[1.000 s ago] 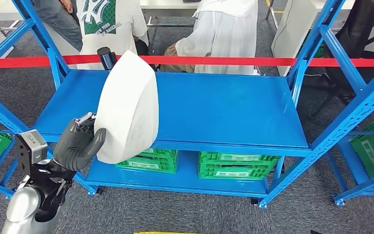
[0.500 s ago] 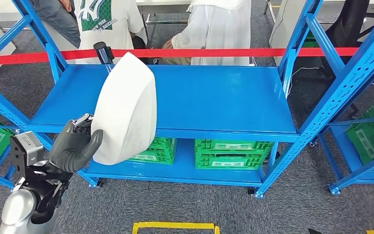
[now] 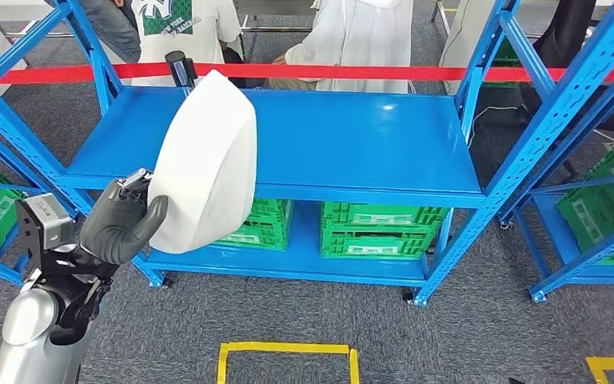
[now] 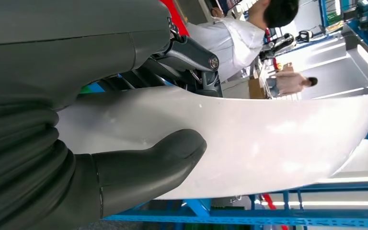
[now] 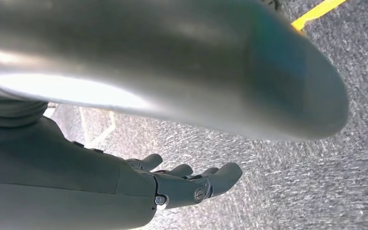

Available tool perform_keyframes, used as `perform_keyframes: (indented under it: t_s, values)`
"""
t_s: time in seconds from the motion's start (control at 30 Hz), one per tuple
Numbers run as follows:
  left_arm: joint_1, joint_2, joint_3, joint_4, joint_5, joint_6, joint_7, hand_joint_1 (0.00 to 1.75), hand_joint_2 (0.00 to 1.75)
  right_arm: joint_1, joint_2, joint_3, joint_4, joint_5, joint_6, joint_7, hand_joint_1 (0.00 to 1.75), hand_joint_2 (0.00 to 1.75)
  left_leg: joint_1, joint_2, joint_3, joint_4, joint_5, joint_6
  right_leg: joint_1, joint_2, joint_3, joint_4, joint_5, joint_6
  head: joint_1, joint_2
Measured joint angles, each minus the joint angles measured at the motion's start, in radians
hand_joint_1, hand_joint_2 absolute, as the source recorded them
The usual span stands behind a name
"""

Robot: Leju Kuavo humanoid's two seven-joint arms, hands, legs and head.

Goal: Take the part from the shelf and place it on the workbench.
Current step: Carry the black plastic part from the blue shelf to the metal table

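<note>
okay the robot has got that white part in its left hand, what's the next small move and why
Probably keep the grip and back away from the blue shelf. The left hand already holds the white part lifted clear of the shelf top, thumb pressed across it, and nothing here looks like a workbench.

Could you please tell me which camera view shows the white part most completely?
The head view: the whole white part shows, gripped by the left robot hand. The left wrist view gives a close partial stretch under the thumb. The right wrist view faces carpet.
</note>
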Motion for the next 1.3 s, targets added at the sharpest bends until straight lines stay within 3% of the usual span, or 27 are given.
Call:
perform_keyframes:
  t_s: [0.07, 0.17, 0.23, 0.3, 0.33, 0.37, 0.4, 0.47, 0.53, 0.57, 0.6, 0.67, 0.7, 0.73, 0.8, 0.83, 0.87, 0.9, 0.93, 0.97, 1.0, 1.07, 1.1, 1.17, 1.2, 1.23, 1.3]
  values:
    - [-0.004, 0.001, -0.001, 0.003, 0.001, 0.0, -0.001, 1.75, 1.75, 0.0, 0.0, 0.0, 0.0, 0.0, 0.001, 0.0, 0.0, 0.0, -0.002, -0.001, -0.008, 0.006, 0.011, -0.013, 0.004, 0.004, 0.012, -0.028, -0.009, -0.017, 0.0, 0.0]
    - [-0.006, 0.004, -0.004, 0.007, 0.001, 0.0, 0.0, 1.75, 1.75, -0.001, 0.001, -0.001, 0.0, 0.0, 0.001, 0.001, 0.0, 0.0, 0.001, -0.004, -0.017, 0.009, 0.008, -0.031, 0.0, -0.001, -0.006, -0.032, 0.012, -0.04, -0.001, 0.0]
    - [-0.006, 0.006, -0.004, 0.009, 0.001, 0.0, 0.0, 1.75, 1.75, -0.002, 0.001, -0.001, 0.0, 0.0, 0.001, 0.001, 0.0, 0.0, 0.003, -0.005, -0.035, 0.058, -0.053, -0.04, -0.001, -0.003, -0.022, -0.034, 0.03, -0.049, -0.005, 0.0]
    - [-0.007, 0.007, -0.005, 0.011, 0.001, 0.0, 0.0, 1.75, 1.75, -0.002, 0.001, -0.001, 0.0, 0.0, 0.001, 0.001, 0.0, 0.0, 0.006, -0.005, -0.065, 0.167, -0.138, -0.048, -0.001, -0.003, -0.047, -0.033, 0.049, -0.053, -0.008, 0.0]
    - [-0.007, 0.007, -0.005, 0.013, 0.001, 0.0, 0.0, 1.75, 1.75, -0.001, 0.001, -0.001, 0.0, 0.0, 0.001, 0.001, 0.0, 0.0, 0.006, -0.005, -0.076, 0.224, -0.167, -0.05, 0.0, -0.004, -0.062, -0.033, 0.059, -0.053, -0.008, 0.0]
    - [-0.006, 0.007, -0.006, 0.016, 0.001, 0.0, 0.0, 1.75, 1.75, -0.001, 0.001, -0.001, 0.0, 0.0, 0.001, 0.001, 0.0, 0.0, 0.006, -0.005, -0.073, 0.26, -0.173, -0.051, 0.0, -0.004, -0.077, -0.032, 0.071, -0.053, -0.008, 0.0]
    - [-0.006, 0.007, -0.006, 0.018, 0.001, 0.0, 0.0, 1.75, 1.75, -0.001, 0.001, -0.001, 0.0, 0.0, 0.001, 0.001, 0.0, 0.0, 0.006, -0.005, -0.056, 0.267, -0.161, -0.049, 0.001, -0.004, -0.091, -0.032, 0.082, -0.052, -0.008, 0.0]
    - [-0.009, 0.008, -0.007, 0.02, 0.002, 0.0, 0.0, 1.75, 1.75, -0.002, 0.001, -0.001, 0.0, 0.0, 0.0, 0.001, 0.0, 0.0, 0.004, -0.005, 0.031, 0.177, -0.115, -0.037, 0.003, -0.004, -0.116, -0.032, 0.104, -0.048, -0.009, 0.0]
    - [-0.019, 0.009, -0.01, 0.021, 0.006, 0.0, -0.003, 1.75, 1.75, -0.002, 0.003, -0.002, 0.0, -0.001, -0.002, 0.003, 0.0, 0.0, -0.002, -0.005, 0.134, 0.035, -0.116, -0.022, 0.004, -0.004, -0.13, -0.034, 0.124, -0.041, -0.008, 0.0]
    - [-0.028, 0.01, -0.013, 0.024, 0.012, 0.002, -0.005, 1.75, 1.75, -0.002, 0.004, -0.002, 0.0, -0.002, -0.004, 0.005, 0.0, 0.0, -0.007, -0.005, 0.163, -0.012, -0.126, -0.015, 0.003, -0.004, -0.131, -0.036, 0.133, -0.035, -0.009, 0.0]
    - [-0.041, 0.011, -0.017, 0.029, 0.019, 0.004, -0.008, 1.75, 1.75, -0.002, 0.005, -0.003, 0.0, -0.003, -0.005, 0.007, 0.0, 0.0, -0.011, -0.006, 0.171, -0.034, -0.131, -0.011, 0.001, -0.005, -0.132, -0.041, 0.143, -0.028, -0.01, 0.0]
    - [-0.069, 0.013, -0.03, 0.043, 0.032, 0.008, -0.011, 1.75, 1.75, -0.002, 0.007, -0.004, 0.0, -0.006, -0.008, 0.012, 0.0, 0.0, -0.013, -0.005, 0.16, -0.046, -0.111, 0.002, -0.002, -0.006, -0.133, -0.048, 0.156, -0.013, -0.012, 0.0]
    - [-0.083, 0.014, -0.039, 0.051, 0.036, 0.009, -0.011, 1.75, 1.75, -0.002, 0.008, -0.006, 0.0, -0.008, -0.008, 0.013, 0.0, 0.0, -0.011, -0.004, 0.153, -0.051, -0.097, 0.01, -0.002, -0.005, -0.137, -0.041, 0.142, -0.007, -0.011, 0.0]
    - [-0.093, 0.014, -0.047, 0.057, 0.039, 0.01, -0.012, 1.75, 1.75, -0.002, 0.009, -0.007, 0.0, -0.009, -0.009, 0.014, 0.0, 0.0, -0.008, -0.003, 0.143, -0.056, -0.083, 0.017, -0.002, -0.004, -0.146, -0.018, 0.109, -0.002, -0.009, 0.0]
    - [-0.104, 0.014, -0.06, 0.068, 0.042, 0.01, -0.012, 1.75, 1.75, -0.003, 0.008, -0.009, 0.0, -0.01, -0.011, 0.013, 0.0, 0.0, -0.006, -0.001, 0.116, -0.056, -0.057, 0.026, -0.003, -0.003, -0.172, 0.085, 0.007, 0.006, -0.006, 0.0]
    - [-0.106, 0.014, -0.064, 0.071, 0.044, 0.012, -0.012, 1.75, 1.75, -0.003, 0.007, -0.009, 0.0, -0.01, -0.012, 0.013, 0.0, 0.0, -0.006, 0.0, 0.1, -0.053, -0.045, 0.026, -0.003, -0.003, -0.185, 0.148, -0.03, 0.01, -0.005, 0.0]
    - [-0.106, 0.014, -0.068, 0.074, 0.046, 0.013, -0.012, 1.75, 1.75, -0.002, 0.007, -0.01, 0.0, -0.01, -0.013, 0.014, 0.0, 0.0, -0.005, 0.001, 0.081, -0.049, -0.033, 0.026, -0.004, -0.003, -0.19, 0.199, -0.043, 0.013, -0.004, 0.0]
    - [-0.107, 0.015, -0.072, 0.078, 0.049, 0.016, -0.013, 1.75, 1.75, -0.002, 0.006, -0.01, 0.0, -0.009, -0.015, 0.014, 0.0, 0.0, -0.004, 0.002, 0.061, -0.043, -0.022, 0.023, -0.005, -0.003, -0.181, 0.222, -0.031, 0.017, -0.004, 0.0]
    - [-0.107, 0.016, -0.076, 0.081, 0.053, 0.018, -0.014, 1.75, 1.75, -0.003, 0.006, -0.01, 0.0, -0.006, -0.016, 0.015, 0.0, 0.0, -0.002, 0.002, 0.041, -0.034, -0.013, 0.02, -0.006, -0.003, -0.155, 0.21, -0.005, 0.019, -0.004, 0.0]
    - [-0.108, 0.018, -0.078, 0.083, 0.057, 0.021, -0.017, 1.75, 1.75, -0.003, 0.006, -0.01, 0.0, -0.002, -0.017, 0.016, 0.0, 0.0, 0.0, 0.002, 0.022, -0.024, -0.005, 0.015, -0.007, -0.003, -0.113, 0.166, 0.019, 0.021, -0.003, 0.0]
    - [-0.106, 0.021, -0.08, 0.083, 0.061, 0.023, -0.021, 1.75, 1.75, -0.005, 0.006, -0.01, 0.0, 0.004, -0.018, 0.016, 0.0, 0.0, 0.001, 0.002, 0.004, -0.012, 0.0, 0.01, -0.008, -0.003, -0.062, 0.102, 0.02, 0.023, -0.002, 0.0]
    - [-0.092, 0.032, -0.08, 0.074, 0.063, 0.031, -0.031, 1.75, 1.75, -0.007, 0.007, -0.01, 0.0, 0.017, -0.017, 0.015, 0.0, 0.0, -0.002, 0.003, -0.017, 0.007, 0.009, -0.003, -0.005, 0.001, 0.005, 0.001, -0.005, 0.01, -0.001, 0.0]
    - [-0.078, 0.037, -0.079, 0.065, 0.06, 0.035, -0.034, 1.75, 1.75, -0.007, 0.007, -0.01, 0.0, 0.022, -0.015, 0.012, 0.0, 0.0, -0.003, 0.004, -0.021, 0.01, 0.014, -0.009, -0.002, 0.003, 0.015, -0.02, -0.019, 0.0, -0.001, 0.0]
    - [-0.034, 0.045, -0.075, 0.037, 0.046, 0.043, -0.038, 1.75, 1.75, -0.003, 0.007, -0.01, 0.0, 0.032, -0.011, 0.006, 0.0, 0.0, -0.002, 0.004, -0.022, 0.009, 0.025, -0.022, -0.003, 0.003, 0.006, -0.028, -0.01, -0.022, -0.003, 0.0]
    - [-0.009, 0.048, -0.072, 0.02, 0.037, 0.045, -0.04, 1.75, 1.75, -0.002, 0.007, -0.01, 0.0, 0.036, -0.009, 0.004, 0.0, 0.0, -0.001, 0.002, -0.026, 0.013, 0.015, -0.028, -0.003, 0.001, -0.002, -0.029, 0.0, -0.031, -0.005, 0.0]
    - [0.016, 0.052, -0.068, 0.004, 0.029, 0.046, -0.041, 1.75, 1.75, -0.001, 0.007, -0.01, 0.0, 0.039, -0.008, 0.003, 0.0, 0.0, 0.001, 0.0, -0.032, 0.032, -0.015, -0.034, -0.005, -0.001, -0.012, -0.032, 0.012, -0.039, -0.007, 0.0]
    - [0.057, 0.058, -0.063, -0.023, 0.014, 0.05, -0.046, 1.75, 1.75, 0.0, 0.006, -0.009, 0.0, 0.041, -0.007, 0.001, 0.0, 0.0, 0.005, -0.003, -0.055, 0.123, -0.115, -0.044, -0.005, -0.003, -0.036, -0.034, 0.034, -0.047, -0.011, 0.0]
